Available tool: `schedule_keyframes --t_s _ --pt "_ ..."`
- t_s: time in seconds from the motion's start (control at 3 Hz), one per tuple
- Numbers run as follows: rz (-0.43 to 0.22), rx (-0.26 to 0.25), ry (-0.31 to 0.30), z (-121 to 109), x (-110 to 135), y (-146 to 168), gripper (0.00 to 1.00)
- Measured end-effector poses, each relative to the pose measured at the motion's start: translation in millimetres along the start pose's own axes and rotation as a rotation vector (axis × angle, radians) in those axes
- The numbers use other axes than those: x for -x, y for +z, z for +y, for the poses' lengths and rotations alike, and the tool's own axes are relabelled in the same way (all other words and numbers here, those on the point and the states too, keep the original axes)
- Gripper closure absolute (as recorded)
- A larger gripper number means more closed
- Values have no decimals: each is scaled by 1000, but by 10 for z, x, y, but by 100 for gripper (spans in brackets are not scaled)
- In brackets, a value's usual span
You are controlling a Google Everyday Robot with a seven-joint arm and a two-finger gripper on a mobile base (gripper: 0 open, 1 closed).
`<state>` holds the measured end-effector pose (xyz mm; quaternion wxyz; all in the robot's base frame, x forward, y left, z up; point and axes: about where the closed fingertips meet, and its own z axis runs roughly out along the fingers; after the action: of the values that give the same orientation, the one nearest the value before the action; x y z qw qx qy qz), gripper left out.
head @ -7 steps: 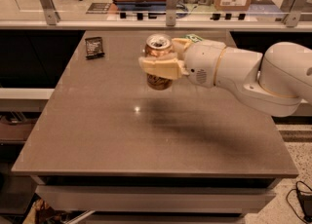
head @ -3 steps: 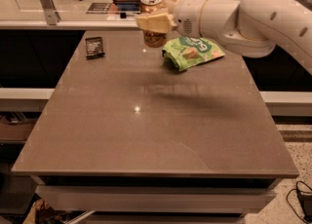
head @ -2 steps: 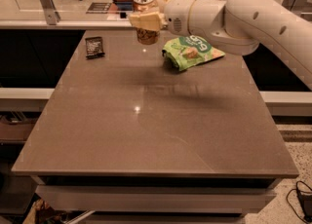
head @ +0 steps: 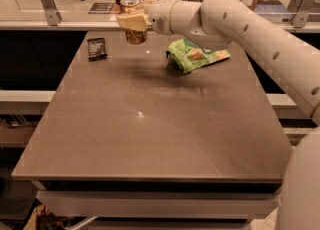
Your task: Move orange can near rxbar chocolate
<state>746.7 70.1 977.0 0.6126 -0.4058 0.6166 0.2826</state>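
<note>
The bar (head: 96, 48) lies flat in the upper left of the frame, on the far left part of the table (head: 150, 139). Its black wrapper faces up and its long axis runs roughly toward the table's far edge, slightly tilted.

To its right and a little higher in the frame is the can (head: 136, 37), near the bar but apart from it. The gripper (head: 131, 22) is clenched on the can. One pale finger (head: 133, 22) crosses the can's middle, so the silver top shows above it and the orange-brown lower body shows below. The can stands upright with its long axis vertical and its pull-tab end up. It appears to hang just above the far edge of the table rather than resting on it.

Further right, at upper centre, a green bag (head: 195, 54) lies crumpled on the table, well apart from the bar and below the wrist. The white arm (head: 250, 29) runs from the gripper across the upper right and down the right edge of the frame.

There is one bar, one can, one bag and one gripper.
</note>
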Motion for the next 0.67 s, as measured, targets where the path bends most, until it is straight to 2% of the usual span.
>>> schedule_keyframes --t_s 0.33,0.67 --pt "45 0 31 -79 -195 246 100" --pt "53 18 69 -111 -398 516 100"
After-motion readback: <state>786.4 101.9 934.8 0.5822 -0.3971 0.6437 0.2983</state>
